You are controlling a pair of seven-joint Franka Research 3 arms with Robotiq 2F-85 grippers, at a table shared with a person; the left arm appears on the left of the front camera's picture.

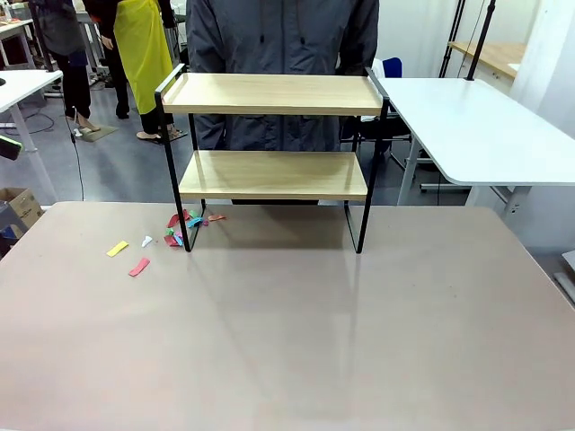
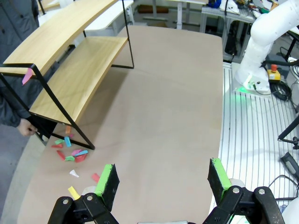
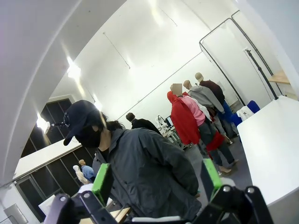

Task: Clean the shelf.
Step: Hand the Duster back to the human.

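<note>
Shelf (image 1: 269,135) stands on counter (image 1: 287,341) at far edge, centre. Person (image 1: 283,54) stands right behind shelf, at far side. Scraps of paper (image 1: 184,224) lie on counter round shelf's front-left leg; a few more scraps (image 1: 130,256) lie further left, nearer robot. One scrap (image 2: 27,75) sits at end of top board. Second table (image 1: 476,126) stands behind counter, to the right of shelf.

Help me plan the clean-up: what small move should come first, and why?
Probably swing the open left gripper toward the shelf, since a pink scrap clings to its top board's end. Colored scraps already lie on the table by its leg.
</note>
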